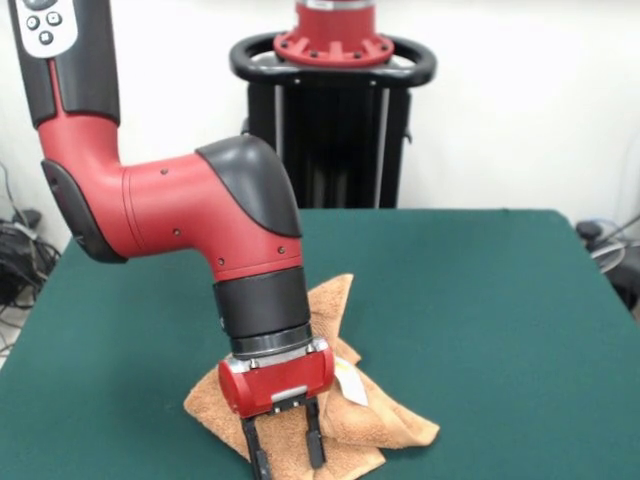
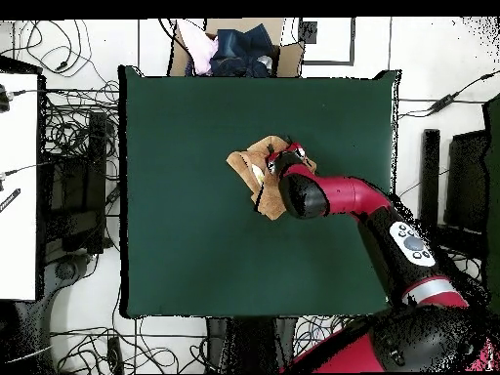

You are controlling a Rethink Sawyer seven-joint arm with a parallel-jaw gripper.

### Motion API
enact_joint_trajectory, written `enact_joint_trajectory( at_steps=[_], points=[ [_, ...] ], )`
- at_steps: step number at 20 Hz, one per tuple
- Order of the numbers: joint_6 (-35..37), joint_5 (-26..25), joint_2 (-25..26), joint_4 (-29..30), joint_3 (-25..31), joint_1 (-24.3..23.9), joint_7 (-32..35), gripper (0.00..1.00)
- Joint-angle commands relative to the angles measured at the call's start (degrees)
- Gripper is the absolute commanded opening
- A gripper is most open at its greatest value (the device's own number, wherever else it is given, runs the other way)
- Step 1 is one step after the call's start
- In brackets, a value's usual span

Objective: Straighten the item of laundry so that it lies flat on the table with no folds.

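The towel [image 1: 340,415] lies crumpled near the middle of the counter [image 1: 480,300], bunched into overlapping layers with several corners pointing outward. One corner reaches toward the pedestal side in the front view; another juts out to the picture's right. A small white tag [image 1: 350,385] shows on an upper fold.

The tool [image 1: 286,440] stands directly over the bunched cloth, pointing down. Its two dark fingers [image 1: 315,435] are parted with a visible gap, nothing between them, and their tips are at or just above the fabric; whether they touch cannot be told. In the overhead view the arm covers much of the cloth.

Assessment of handling: terry cloth of this kind is judged light, soft and fully limp, neither fragile nor slippery. It will drape and drag on the felt-like counter rather than slide freely, so a pulled layer may haul the others along. The soundest hold appears to be a single exposed corner or edge, pinched through one layer only, then drawn outward. Gripping the thick middle risks lifting the whole bundle still folded.
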Motion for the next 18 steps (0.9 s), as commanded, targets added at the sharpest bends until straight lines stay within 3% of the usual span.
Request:
enact_joint_trajectory(
  at_steps=[1,11,18],
  points=[
    [2.3,-3.7,2.0,0.6,2.3,1.0,0.1,1.00],
    [-7.3,-3.9,2.3,0.9,-5.7,6.7,7.2,1.00],
    [-5.2,-4.4,6.1,-1.2,-2.0,4.3,3.8,1.00]
  ],
)
